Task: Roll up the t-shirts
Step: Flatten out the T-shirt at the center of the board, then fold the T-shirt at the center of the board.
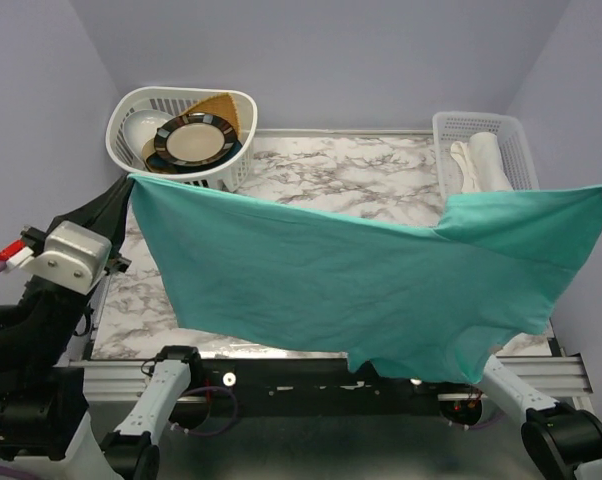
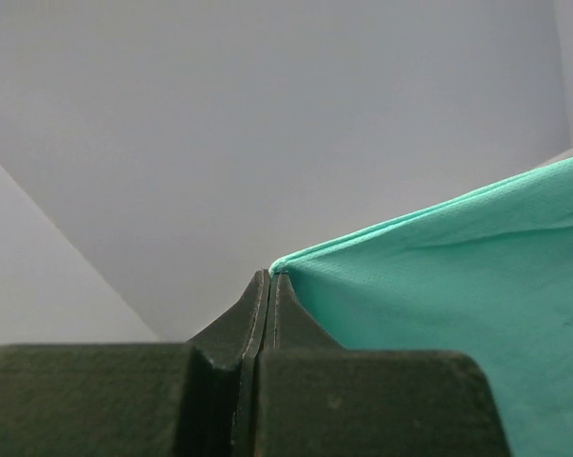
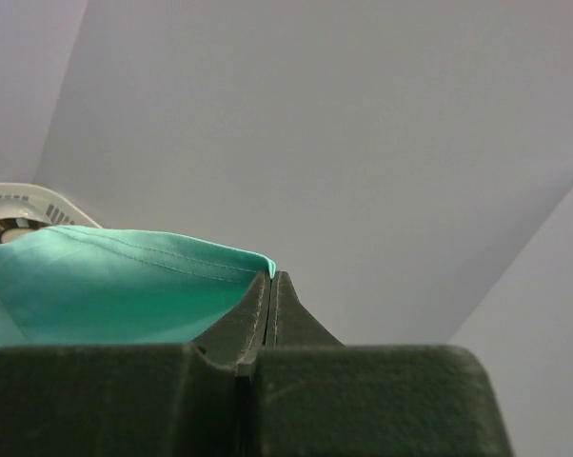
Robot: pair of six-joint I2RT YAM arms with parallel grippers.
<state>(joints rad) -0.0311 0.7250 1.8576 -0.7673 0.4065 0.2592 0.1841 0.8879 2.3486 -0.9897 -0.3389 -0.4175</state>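
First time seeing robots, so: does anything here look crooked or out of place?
Nothing is spilled or damaged. The t-shirt hangs stretched above the table between the left gripper and right gripper, its hem crooked, dipping most toward the right.

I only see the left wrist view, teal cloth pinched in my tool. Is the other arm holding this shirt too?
Observer: Yes, the right tool is shut on the opposite end of the t-shirt.
Operator: Is it lying flat on the table?
Observer: No, the top camera shows it held up, stretched in the air over the marble table.
Operator: Anything behind it?
Observer: A white basket of plates far left, a white bin with white cloth far right.
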